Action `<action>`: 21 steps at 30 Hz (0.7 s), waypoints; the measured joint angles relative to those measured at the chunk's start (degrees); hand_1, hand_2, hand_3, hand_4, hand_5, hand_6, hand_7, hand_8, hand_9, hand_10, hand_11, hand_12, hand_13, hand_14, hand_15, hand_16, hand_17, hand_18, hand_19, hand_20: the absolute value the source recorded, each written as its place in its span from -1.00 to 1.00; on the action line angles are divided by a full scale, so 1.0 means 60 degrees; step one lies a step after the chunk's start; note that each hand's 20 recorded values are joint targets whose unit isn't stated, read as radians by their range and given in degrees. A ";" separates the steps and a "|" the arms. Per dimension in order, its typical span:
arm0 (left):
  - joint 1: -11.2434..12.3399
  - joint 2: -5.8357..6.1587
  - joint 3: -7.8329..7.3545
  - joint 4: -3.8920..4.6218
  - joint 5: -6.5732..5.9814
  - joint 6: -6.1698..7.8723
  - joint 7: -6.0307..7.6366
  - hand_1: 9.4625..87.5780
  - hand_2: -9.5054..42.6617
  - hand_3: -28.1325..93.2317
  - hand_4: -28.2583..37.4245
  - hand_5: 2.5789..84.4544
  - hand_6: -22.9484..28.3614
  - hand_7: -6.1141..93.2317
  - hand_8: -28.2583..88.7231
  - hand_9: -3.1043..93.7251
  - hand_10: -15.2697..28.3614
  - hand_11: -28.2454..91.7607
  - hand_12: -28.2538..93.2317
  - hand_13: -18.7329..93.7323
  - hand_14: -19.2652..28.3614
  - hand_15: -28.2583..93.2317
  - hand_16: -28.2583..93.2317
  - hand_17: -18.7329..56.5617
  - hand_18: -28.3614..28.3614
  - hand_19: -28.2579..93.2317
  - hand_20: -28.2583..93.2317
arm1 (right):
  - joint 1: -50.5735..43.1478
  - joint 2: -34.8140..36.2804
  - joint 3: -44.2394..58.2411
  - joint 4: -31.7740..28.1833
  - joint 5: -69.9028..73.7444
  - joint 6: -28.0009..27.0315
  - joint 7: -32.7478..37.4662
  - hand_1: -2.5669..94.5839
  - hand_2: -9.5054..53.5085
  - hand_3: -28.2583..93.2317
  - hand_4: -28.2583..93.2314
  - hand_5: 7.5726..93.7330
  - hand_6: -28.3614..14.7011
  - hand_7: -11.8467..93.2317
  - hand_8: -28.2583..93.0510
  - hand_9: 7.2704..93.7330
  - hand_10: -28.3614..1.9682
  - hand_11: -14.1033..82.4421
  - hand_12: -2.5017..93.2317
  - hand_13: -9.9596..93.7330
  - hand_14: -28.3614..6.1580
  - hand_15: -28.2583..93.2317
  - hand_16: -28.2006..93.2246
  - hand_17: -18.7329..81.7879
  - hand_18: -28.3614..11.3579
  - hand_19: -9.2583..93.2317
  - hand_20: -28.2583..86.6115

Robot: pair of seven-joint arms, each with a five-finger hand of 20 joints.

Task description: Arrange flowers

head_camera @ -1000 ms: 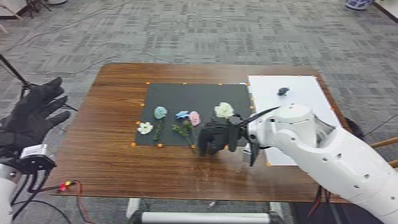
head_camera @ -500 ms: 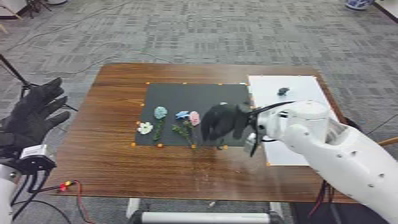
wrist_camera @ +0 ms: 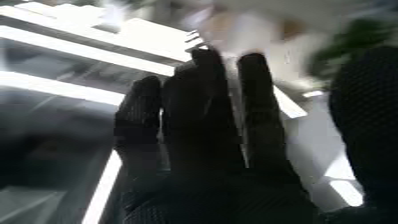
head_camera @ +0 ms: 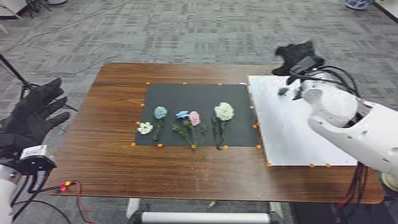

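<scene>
- The right hand (head_camera: 296, 56) is held wide, fingers straight, near the far edge of the white board (head_camera: 306, 142).
- The left hand (head_camera: 34, 112) is held wide beside the table (head_camera: 107, 110).
- A small white flower (head_camera: 145, 128), pale blue flower (head_camera: 160, 112), blue flower (head_camera: 182, 114), pink flower (head_camera: 195, 118) and large white flower (head_camera: 224, 111) are laid on the black mat (head_camera: 191, 92).

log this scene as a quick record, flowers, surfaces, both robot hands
surface: brown table
on dark mat: small white flower, pale blue flower, blue flower, pink flower, cream flower
on white board: small dark object
left robot hand: open, beside table
right robot hand: open, near board's far end
</scene>
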 measured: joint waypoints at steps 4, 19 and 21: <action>-0.0009 0.0000 0.0005 0.0001 0.0000 0.0001 0.0000 -0.47 -0.76 0.21 -1.00 -0.63 -0.06 -0.50 -0.65 -0.72 0.06 -0.25 -0.20 -0.65 0.26 0.02 -0.61 -0.89 0.67 -0.03 -0.36 | 0.0129 -0.0033 -0.0236 -0.0052 0.0955 0.0017 0.1586 -0.54 -1.00 0.89 -1.00 -0.31 0.23 -0.39 -0.73 -0.22 -0.15 -0.44 -0.53 0.02 -0.03 0.64 -0.11 -0.29 -0.66 0.60 0.44; -0.0026 0.0013 0.0004 0.0005 0.0000 -0.0007 0.0004 -0.48 -0.76 0.21 -1.00 -0.63 -0.06 -0.50 -0.66 -0.72 0.06 -0.25 -0.20 -0.65 0.26 0.01 -0.61 -0.89 0.67 -0.03 -0.36 | -0.0693 -0.0742 0.0486 0.0684 0.2137 -0.2880 0.0400 -0.56 -1.00 0.89 -1.00 -0.43 0.12 -0.46 -0.69 -0.27 -0.27 -0.54 -0.64 0.05 -0.03 0.63 -0.14 -0.28 -0.67 0.60 0.45; -0.0034 0.0018 0.0007 0.0007 0.0000 -0.0007 0.0004 -0.48 -0.76 0.21 -1.00 -0.63 -0.06 -0.50 -0.66 -0.72 0.06 -0.25 -0.20 -0.65 0.26 0.01 -0.61 -0.89 0.67 -0.03 -0.36 | -0.0692 -0.0823 0.0459 0.0834 0.2151 -0.2907 0.0430 -0.56 -1.00 0.89 -1.00 -0.42 0.11 -0.47 -0.69 -0.26 -0.28 -0.54 -0.65 0.05 -0.03 0.63 -0.15 -0.27 -0.67 0.60 0.45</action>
